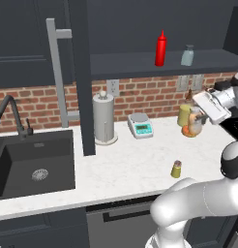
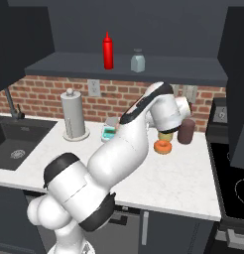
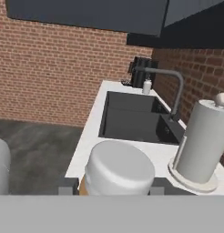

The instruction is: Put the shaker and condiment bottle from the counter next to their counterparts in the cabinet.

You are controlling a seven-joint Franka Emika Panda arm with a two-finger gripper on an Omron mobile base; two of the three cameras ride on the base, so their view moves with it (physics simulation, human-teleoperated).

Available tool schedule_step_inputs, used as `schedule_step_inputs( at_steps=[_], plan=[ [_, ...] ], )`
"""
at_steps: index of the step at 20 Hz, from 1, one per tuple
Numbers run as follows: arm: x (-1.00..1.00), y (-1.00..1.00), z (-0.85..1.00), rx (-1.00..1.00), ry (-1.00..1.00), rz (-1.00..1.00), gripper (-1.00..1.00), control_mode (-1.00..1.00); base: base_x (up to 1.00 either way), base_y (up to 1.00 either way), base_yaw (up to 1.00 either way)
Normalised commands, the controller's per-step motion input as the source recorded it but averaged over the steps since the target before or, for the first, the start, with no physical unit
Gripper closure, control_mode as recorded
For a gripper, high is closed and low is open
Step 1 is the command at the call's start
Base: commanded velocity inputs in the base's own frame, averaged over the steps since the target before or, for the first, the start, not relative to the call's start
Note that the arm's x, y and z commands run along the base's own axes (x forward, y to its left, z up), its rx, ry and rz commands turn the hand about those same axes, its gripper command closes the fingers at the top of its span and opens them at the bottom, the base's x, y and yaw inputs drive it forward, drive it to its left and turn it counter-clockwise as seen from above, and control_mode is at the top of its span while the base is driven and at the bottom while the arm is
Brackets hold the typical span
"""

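Observation:
The condiment bottle (image 3: 118,166) shows its pale grey cap and a sliver of orange-tan body between my fingertips in the hand view. My gripper (image 3: 114,186) is shut on it, one finger against each side. From the left base view, the gripper (image 1: 202,117) holds the bottle (image 1: 195,122) at the back right of the counter (image 1: 130,169), beside a yellow canister (image 1: 184,115). The small yellow-green shaker (image 1: 176,169) stands alone near the counter's front. On the cabinet shelf (image 1: 135,64) stand the red squeeze bottle (image 1: 161,48) and the pale blue-grey shaker (image 1: 187,55).
A paper towel holder (image 1: 103,118) and a kitchen scale (image 1: 141,125) stand by the brick wall. The open cabinet door with its grey bar handle (image 1: 58,72) hangs left of the shelf. The black sink (image 1: 34,164) lies far left. An orange donut (image 2: 162,146) and a brown jar (image 2: 186,131) sit near the stove (image 2: 233,178).

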Motion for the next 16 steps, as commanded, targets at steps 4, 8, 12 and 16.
schedule_step_inputs(
  at_steps=[4,8,12,16],
  plan=[
    [-0.07,0.00,1.00,0.25,-0.10,-0.05,1.00,-1.00,0.00,0.00,0.00],
    [0.00,0.21,1.00,0.21,-0.21,-0.11,1.00,-1.00,0.00,0.00,0.00],
    [0.00,0.66,1.00,0.03,-0.13,-0.29,1.00,-1.00,0.00,0.00,0.00],
    [0.00,0.62,0.97,0.00,-0.10,-0.37,1.00,-1.00,0.00,0.00,0.00]
  ],
)
